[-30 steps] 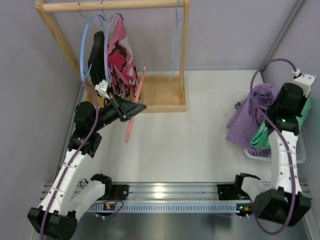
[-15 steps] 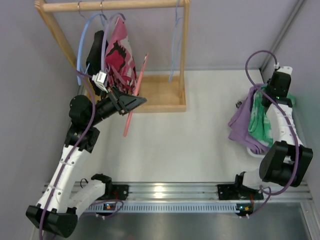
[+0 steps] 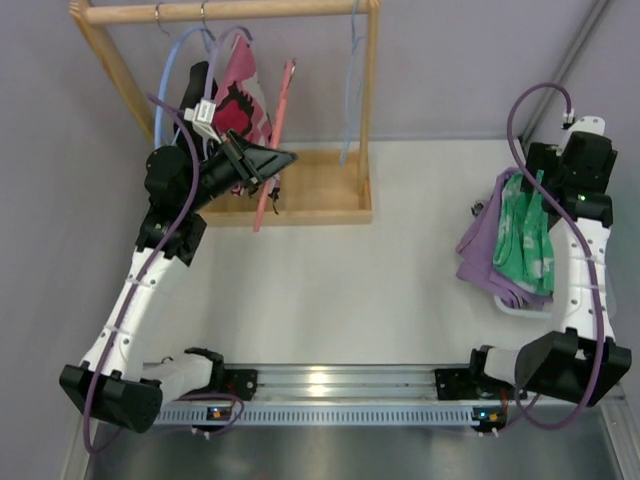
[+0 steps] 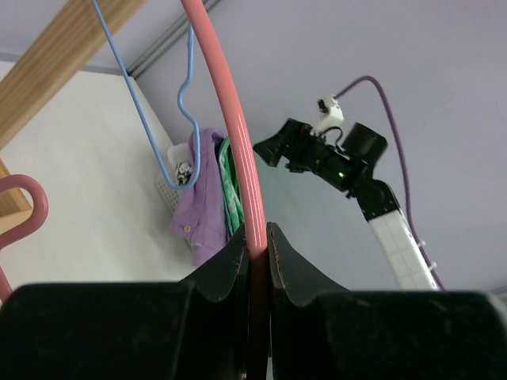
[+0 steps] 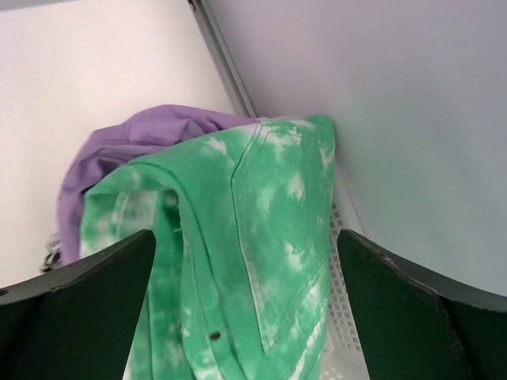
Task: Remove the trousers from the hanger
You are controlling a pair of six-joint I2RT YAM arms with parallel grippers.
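1. Clearly off the hanger, the trousers lie draped over a purple cloth at the right edge of the desk.
2. Right gripper hovers just above them, jaws spread wide.
3. Left gripper jaws pinch the hanger beside the wooden rack.

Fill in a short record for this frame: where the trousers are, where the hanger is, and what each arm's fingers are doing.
trousers: draped over the purple cloth at the white basket, far right; off the hanger
hanger: salmon-pink, bare, held up by the left gripper
left gripper: fingers shut on the hanger
right gripper: fingers open over the trousers, holding nothing
task status: trousers are off the hanger
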